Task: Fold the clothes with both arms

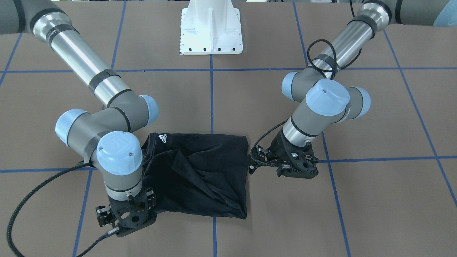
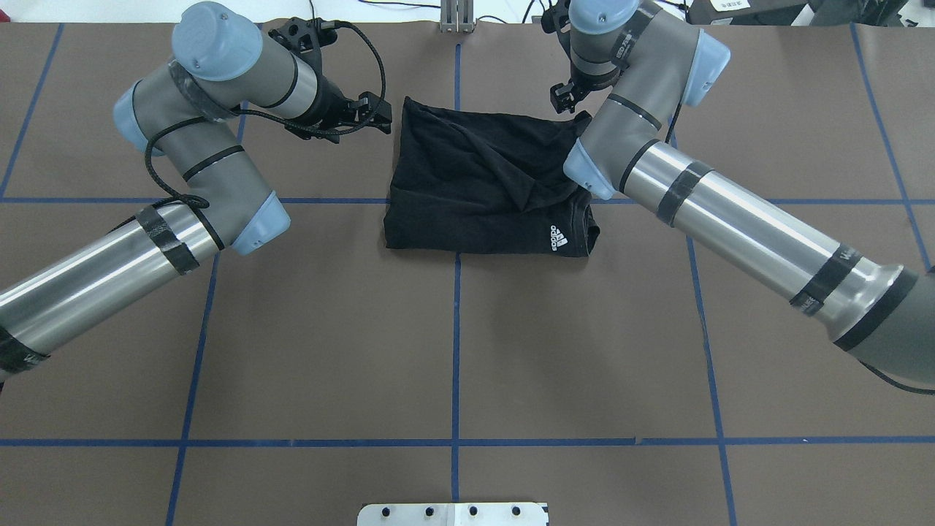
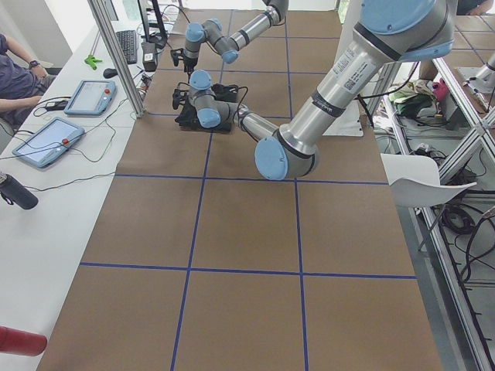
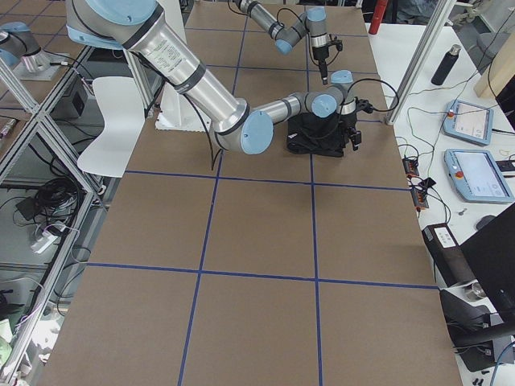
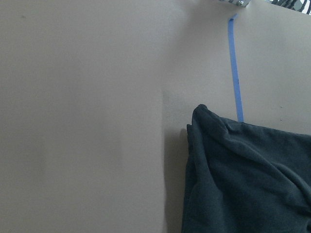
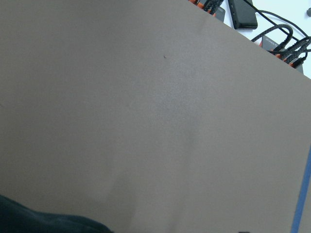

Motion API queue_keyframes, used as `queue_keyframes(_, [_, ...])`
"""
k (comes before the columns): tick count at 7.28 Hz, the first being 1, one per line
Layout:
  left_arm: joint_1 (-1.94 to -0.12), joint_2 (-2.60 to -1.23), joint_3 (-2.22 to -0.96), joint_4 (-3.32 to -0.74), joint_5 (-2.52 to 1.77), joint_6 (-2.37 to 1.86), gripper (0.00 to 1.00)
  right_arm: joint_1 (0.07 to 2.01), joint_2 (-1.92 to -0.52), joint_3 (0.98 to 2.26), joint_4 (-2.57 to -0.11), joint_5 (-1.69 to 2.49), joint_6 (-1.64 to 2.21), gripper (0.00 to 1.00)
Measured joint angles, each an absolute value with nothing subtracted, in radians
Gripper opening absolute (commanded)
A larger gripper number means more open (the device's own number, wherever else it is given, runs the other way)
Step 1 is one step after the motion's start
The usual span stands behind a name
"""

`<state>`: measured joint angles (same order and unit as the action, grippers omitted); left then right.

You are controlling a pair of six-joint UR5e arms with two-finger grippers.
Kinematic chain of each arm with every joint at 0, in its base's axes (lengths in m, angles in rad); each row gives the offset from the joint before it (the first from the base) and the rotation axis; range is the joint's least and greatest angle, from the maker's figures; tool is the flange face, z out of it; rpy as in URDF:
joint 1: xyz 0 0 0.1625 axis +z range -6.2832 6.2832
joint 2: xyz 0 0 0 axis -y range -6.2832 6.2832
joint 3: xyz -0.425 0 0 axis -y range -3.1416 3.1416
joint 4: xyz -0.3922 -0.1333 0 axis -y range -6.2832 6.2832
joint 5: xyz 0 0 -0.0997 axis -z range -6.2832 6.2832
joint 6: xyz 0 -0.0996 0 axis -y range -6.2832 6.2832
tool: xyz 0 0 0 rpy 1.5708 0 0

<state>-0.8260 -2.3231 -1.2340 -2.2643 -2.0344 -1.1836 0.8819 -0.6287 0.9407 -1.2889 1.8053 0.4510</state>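
Black short-sleeved T-shirt (image 2: 475, 190) lies on the brown table (image 2: 329, 329) straight out from the white pedestal base (image 1: 211, 28), across the blue tape line (image 2: 456, 329) that runs away from that base. It is already doubled into a rough rectangle, rumpled on top, with loose diagonal creases. Its small white Adidas logo (image 2: 557, 237) shows at the corner nearest the base on the robot's right; no coloured print shows.

The left hand (image 2: 369, 113) and the right hand (image 2: 564, 98) hover just beside the two corners farthest from the base, one at each end. Neither seems to pinch cloth, and both are open; the wrist views show only table and a dark hem.

The likely step is one more fold, or a tidy-up of the packet. To do it well, both hands should take their corners through all layers at once and lift only slightly. They should travel toward the base together, so the edges meet squarely and the lower layers do not drag or bunch.
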Motion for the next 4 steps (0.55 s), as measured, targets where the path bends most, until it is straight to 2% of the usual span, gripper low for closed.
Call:
queue_keyframes(2, [-0.847, -2.294, -1.329, -2.143, -2.074, -1.126, 1.00, 0.949, -0.645, 0.970, -1.366, 1.959, 0.437, 1.00])
queue_keyframes(4, [-0.876, -2.205, -1.548, -1.875, -2.085, -0.935, 1.00, 0.986, -0.735, 1.112, -1.493, 2.018, 0.419, 1.00])
